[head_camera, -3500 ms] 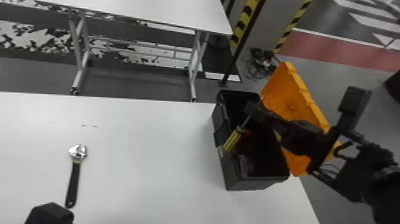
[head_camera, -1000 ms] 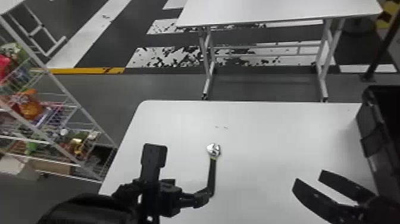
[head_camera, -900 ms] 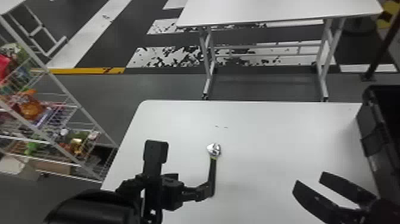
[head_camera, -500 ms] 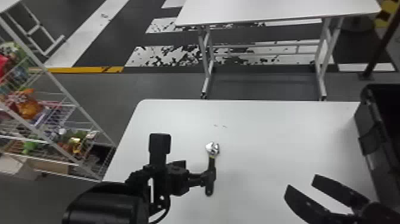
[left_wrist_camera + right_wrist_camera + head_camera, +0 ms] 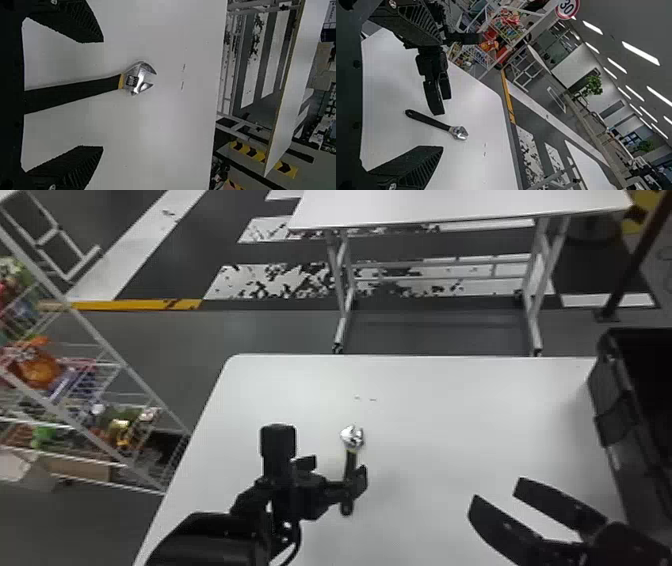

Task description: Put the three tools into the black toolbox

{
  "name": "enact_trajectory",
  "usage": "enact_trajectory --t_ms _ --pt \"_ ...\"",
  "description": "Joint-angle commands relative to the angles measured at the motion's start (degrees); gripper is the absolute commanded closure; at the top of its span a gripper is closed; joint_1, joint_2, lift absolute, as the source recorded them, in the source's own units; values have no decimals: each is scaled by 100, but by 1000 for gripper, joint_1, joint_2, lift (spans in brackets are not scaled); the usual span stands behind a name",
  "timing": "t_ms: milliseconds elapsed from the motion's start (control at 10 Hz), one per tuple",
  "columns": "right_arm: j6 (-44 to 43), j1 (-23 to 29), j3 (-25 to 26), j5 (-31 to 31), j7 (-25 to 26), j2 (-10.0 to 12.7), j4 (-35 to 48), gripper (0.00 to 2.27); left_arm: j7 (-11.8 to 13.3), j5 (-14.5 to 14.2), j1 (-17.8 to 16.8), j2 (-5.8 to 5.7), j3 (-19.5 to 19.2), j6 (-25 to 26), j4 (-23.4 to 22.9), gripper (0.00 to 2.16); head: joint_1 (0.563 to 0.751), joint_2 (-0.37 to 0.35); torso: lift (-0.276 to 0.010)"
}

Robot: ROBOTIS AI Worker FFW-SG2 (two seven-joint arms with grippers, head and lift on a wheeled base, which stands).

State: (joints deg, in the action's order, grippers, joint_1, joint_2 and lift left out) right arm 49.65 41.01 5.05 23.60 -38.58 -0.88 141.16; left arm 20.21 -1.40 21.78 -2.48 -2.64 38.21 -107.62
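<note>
Around the adjustable wrench [image 5: 351, 460]: the left end effector [image 5: 337, 475] has moved up along the handle from its lower tip, compared with a second ago, while the wrench keeps its spot on the table [image 5: 450, 405], in the lower middle of the frame.
Right end effector [image 5: 497, 490]: in the earliest frame it is over the black toolbox [image 5: 615, 405], with a yellow-handled tool at its tips; now it is at lower right, apart from the box and holding nothing.
Head view: turned leftward since that earliest frame, so the toolbox is now cut off by the right edge.
Wrench: shiny metal head with open jaws and a knurled adjuster, a yellow band below it, then a long, dark, slightly flared handle lying flat.
Table: smooth, pale top with a rounded corner and two small dark marks beyond the wrench.
Toolbox: dark, boxy, hard-sided, its near wall broken by raised shapes.
Fingers [image 5: 85, 166]: black, wedge-tipped, finely ridged inside.
Left arm's pose: in from the lower left, reaching across toward the handle; its fingers are spread, one either side of the handle.
Right arm's pose: in from the lower right corner, fingers spread and aimed to upper left.
</note>
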Motion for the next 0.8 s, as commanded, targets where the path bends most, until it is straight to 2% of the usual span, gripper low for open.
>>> enact_trajectory --t_ms 0,100,300,700 --pt "5 -50 22 4 0 0 -54 63 -105 87 28 2 149 -520 409 56 695 213 -51" --pt "5 -58 22 4 0 0 -63 63 -167 148 20 2 246 -731 629 66 695 205 -51" --pt "23 -111 49 4 0 0 -72 63 -378 219 20 2 396 -837 743 66 695 192 -51" --pt "76 -111 251 171 0 0 -89 63 -413 219 -103 11 483 -327 734 66 695 163 -51"
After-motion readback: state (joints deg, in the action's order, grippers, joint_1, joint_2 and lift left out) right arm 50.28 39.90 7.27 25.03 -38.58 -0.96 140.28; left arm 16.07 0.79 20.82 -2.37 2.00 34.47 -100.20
